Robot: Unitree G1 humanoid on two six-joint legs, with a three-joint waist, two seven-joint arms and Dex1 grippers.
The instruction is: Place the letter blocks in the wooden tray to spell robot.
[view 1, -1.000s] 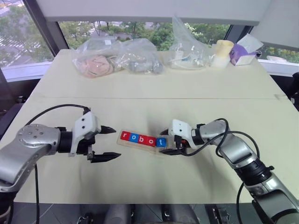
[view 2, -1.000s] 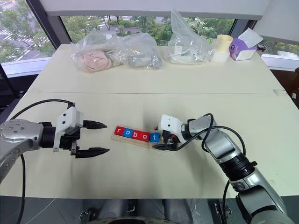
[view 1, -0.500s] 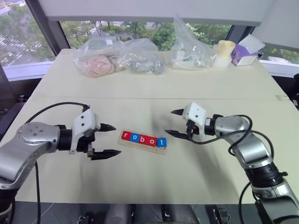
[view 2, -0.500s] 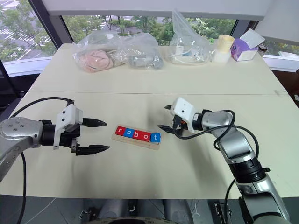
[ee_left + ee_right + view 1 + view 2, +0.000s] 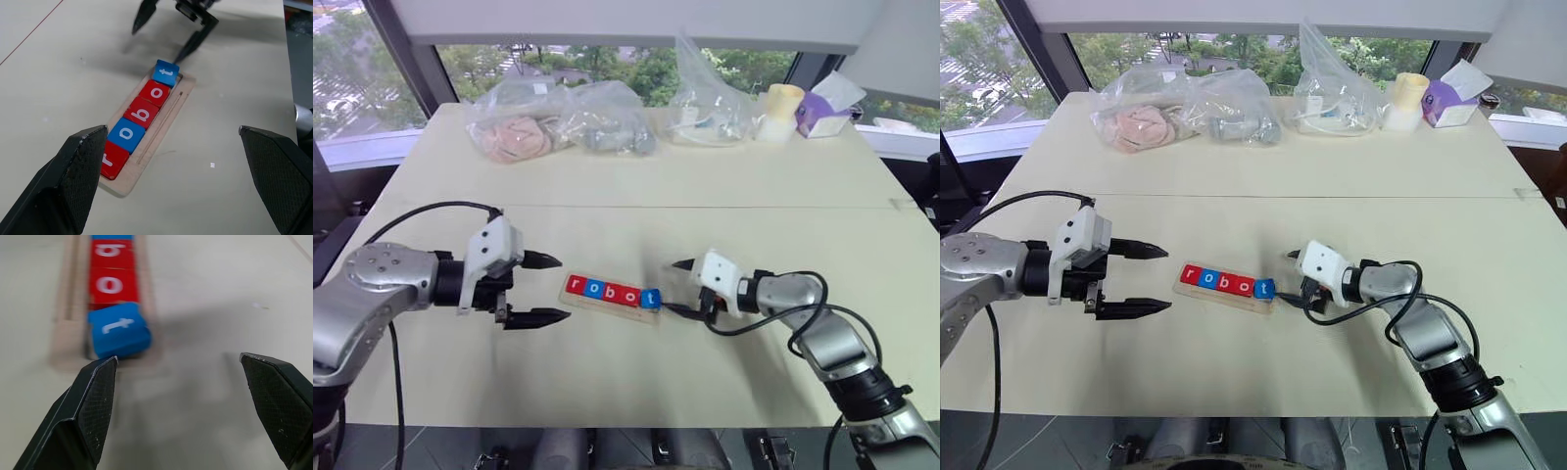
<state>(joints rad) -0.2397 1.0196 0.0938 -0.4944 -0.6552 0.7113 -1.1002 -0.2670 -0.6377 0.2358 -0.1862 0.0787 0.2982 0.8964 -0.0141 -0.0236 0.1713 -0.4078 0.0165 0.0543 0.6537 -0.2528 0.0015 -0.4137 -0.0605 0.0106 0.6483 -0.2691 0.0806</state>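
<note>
Five letter blocks lie in a row in the wooden tray at mid table and read r, o, b, o, t from left to right. The blue t block at the right end sits slightly skewed, at the tray's end. My left gripper hovers just left of the tray, open and empty, pointing right. My right gripper is low, just right of the t block, open with nothing between its fingers, one fingertip close to the block.
Several clear plastic bags with items lie along the table's far side, with a cream cup and a purple box at the far right. A seam crosses the table behind the tray.
My right gripper left the t block in the tray, lifted away to the right, then came down low beside the tray's right end. The left gripper has hardly moved.
</note>
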